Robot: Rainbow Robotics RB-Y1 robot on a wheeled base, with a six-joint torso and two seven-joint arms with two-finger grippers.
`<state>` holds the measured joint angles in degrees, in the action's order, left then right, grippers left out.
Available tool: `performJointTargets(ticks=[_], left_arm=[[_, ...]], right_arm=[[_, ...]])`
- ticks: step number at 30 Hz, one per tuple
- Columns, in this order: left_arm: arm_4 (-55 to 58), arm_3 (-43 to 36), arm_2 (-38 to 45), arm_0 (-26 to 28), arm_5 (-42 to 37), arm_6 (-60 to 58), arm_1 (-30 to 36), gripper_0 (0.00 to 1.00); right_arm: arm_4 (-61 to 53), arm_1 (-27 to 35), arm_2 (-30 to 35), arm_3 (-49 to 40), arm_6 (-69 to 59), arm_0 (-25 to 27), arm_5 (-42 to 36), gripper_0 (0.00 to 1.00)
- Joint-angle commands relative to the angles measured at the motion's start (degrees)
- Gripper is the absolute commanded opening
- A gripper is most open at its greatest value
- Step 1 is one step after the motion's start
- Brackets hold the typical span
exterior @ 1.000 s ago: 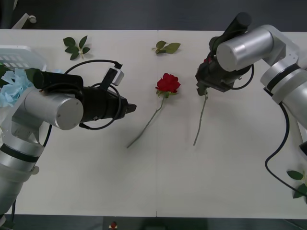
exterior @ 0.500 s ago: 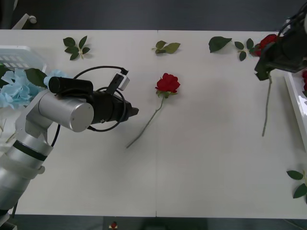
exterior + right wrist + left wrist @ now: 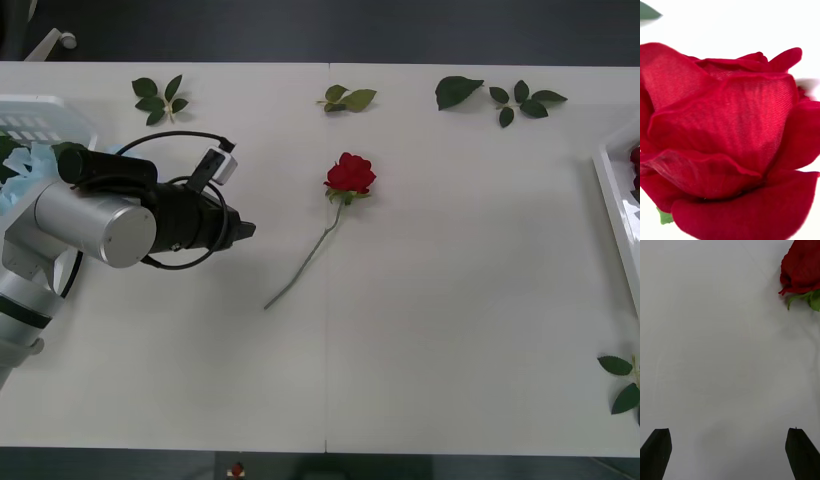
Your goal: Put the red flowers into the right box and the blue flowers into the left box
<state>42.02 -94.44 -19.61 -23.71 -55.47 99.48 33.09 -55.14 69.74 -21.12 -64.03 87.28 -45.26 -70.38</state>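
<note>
Front view: one red rose [image 3: 350, 174] lies mid-bench [image 3: 450, 300], well apart from the left claw [image 3: 246, 230], with four leaf sprigs [image 3: 160, 97] scattered and the right box [image 3: 612, 215] at the edge. Right wrist view: a rose head [image 3: 726, 142] close up; that claw's state cannot be told. Left wrist view: black fingers [image 3: 655, 453] spread wide over bare bench, holding nothing.

From my station this reads as a robotics lab or test room rather than a home or a shop. I see a broad, plain white table [image 3: 420, 330] with a seam down its middle, dark floor beyond its far edge, and a white caster-footed stand leg [image 3: 50, 42] past the far left corner. Loose artificial green leaf sprigs [image 3: 160, 98] lie scattered along the far edge like staged props.
</note>
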Motion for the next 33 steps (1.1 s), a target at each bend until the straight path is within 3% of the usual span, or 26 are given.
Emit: performJointTargets(ticks=[1, 6, 12, 21, 22, 23, 25, 33], left_arm=[[0.7, -4.6, 2.4, 2.3, 0.4, 1.9, 1.9, 0.88], [1.4, -5.7, 3.1, 3.3, 0.8, 2.7, 2.7, 0.88], [3.5, -9.1, 3.1, 4.8, 3.0, 3.4, 4.7, 0.88], [20.5, -13.9, 4.4, 9.2, 8.2, 7.9, 10.1, 0.88], [25.3, -13.8, 4.9, 9.7, 8.6, 10.0, 10.9, 0.88], [30.6, -13.5, 5.5, 10.3, 8.9, 12.6, 11.8, 0.88], [36.5, -13.3, 6.0, 10.8, 9.2, 16.2, 13.2, 0.88], [56.7, -13.4, 6.4, 12.2, 9.9, 31.4, 18.9, 0.89]], right_arm=[[4.2, 0.8, 4.0, 1.7, 5.4, 3.7, 3.1, 0.0], [11.7, 0.7, 5.0, 2.5, 5.8, 8.0, 7.9, 0.0], [14.9, -0.8, 5.0, 6.8, 6.1, 8.4, 12.5, 0.0], [17.8, -2.0, 5.0, 7.6, 5.4, 8.3, 15.0, 0.02], [17.8, -2.0, 4.9, 7.6, 5.4, 8.3, 15.0, 0.25], [17.8, -2.0, 5.0, 7.6, 5.4, 8.2, 15.0, 0.62], [17.8, -2.2, 5.0, 7.6, 5.4, 8.1, 15.0, 0.98], [17.8, -2.8, 5.0, 7.6, 5.4, 7.8, 15.0, 1.0]])
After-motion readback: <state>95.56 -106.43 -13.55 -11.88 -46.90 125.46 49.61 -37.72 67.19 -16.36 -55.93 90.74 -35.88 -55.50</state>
